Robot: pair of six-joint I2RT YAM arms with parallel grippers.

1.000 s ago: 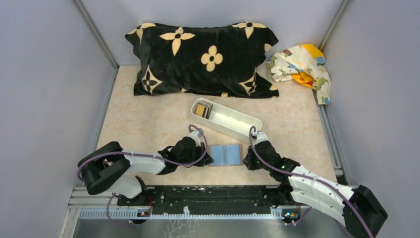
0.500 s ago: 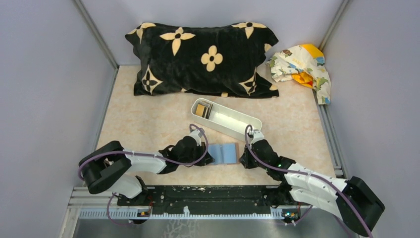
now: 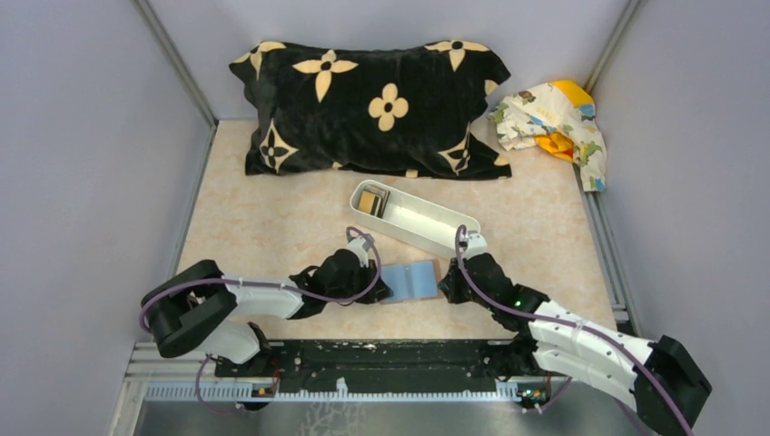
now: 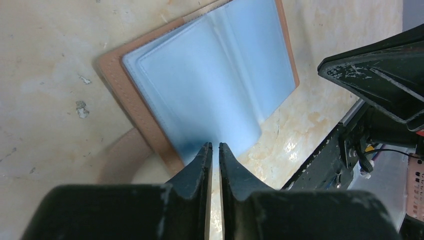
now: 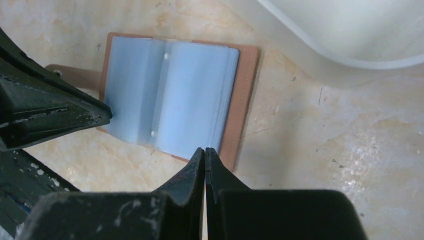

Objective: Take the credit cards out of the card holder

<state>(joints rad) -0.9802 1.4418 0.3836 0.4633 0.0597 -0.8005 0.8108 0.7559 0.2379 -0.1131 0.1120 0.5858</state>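
We see the left hand (image 4: 213,146) pinching the flat, brown-rimmed, glossy-blue card holder (image 4: 210,75) at 9 o'clock, the right hand (image 5: 205,150) pressed together at 3 o'clock.

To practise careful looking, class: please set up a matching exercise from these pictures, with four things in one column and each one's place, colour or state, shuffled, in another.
Things:
1. wallet
2. tray
3. pillow
4. cloth

Descriptions:
A. white, with cards at one end
B. crumpled in the far right corner
C. lying open, light blue inside facing up
D. black with cream flowers, along the back

Pairs: 1-C, 2-A, 3-D, 4-B.
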